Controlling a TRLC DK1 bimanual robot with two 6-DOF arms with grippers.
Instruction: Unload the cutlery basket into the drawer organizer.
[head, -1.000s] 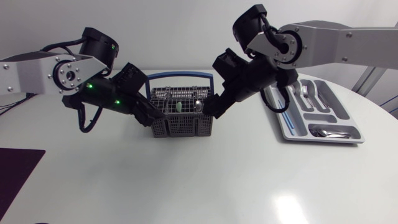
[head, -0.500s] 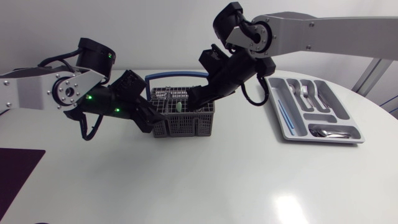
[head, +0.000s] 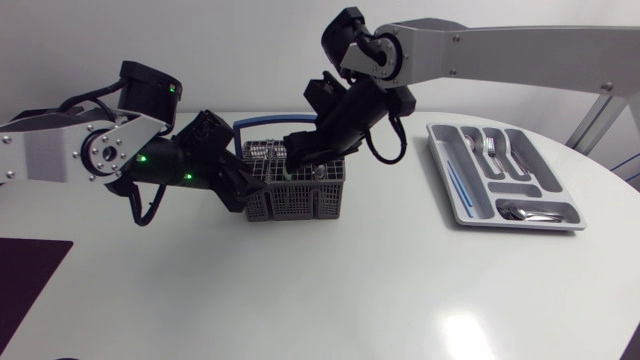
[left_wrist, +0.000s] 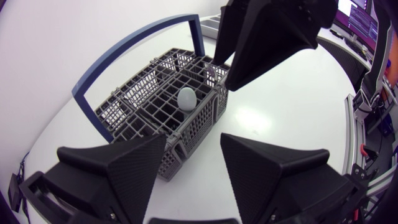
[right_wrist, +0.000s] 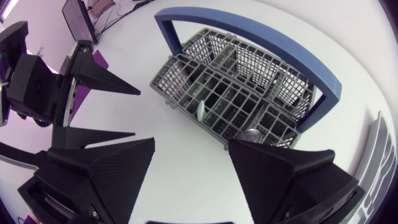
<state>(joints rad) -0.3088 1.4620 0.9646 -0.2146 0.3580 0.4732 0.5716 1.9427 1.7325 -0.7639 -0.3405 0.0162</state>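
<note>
The grey cutlery basket (head: 296, 192) with its blue handle (head: 270, 124) stands mid-table. My left gripper (head: 238, 190) is at its left end. In the left wrist view the left gripper (left_wrist: 194, 140) has a finger against each side of the basket's near corner (left_wrist: 186, 140). My right gripper (head: 300, 152) hangs open just over the basket's middle compartments, fingers spread wide (right_wrist: 191, 149), nothing between them. A pale spoon bowl (left_wrist: 187, 98) stands in one cell, and a second spoon (right_wrist: 252, 134) in another. The grey drawer organizer (head: 455, 195) lies at the right and holds forks, spoons and a blue piece.
A dark purple mat (head: 25, 280) lies at the table's front left corner. White tabletop stretches in front of the basket and between basket and organizer. The right arm's links span the air between them.
My right arm has swung left, from beside the basket's right end to above its middle, gripper open throughout. The left arm and the basket have stayed put.
</note>
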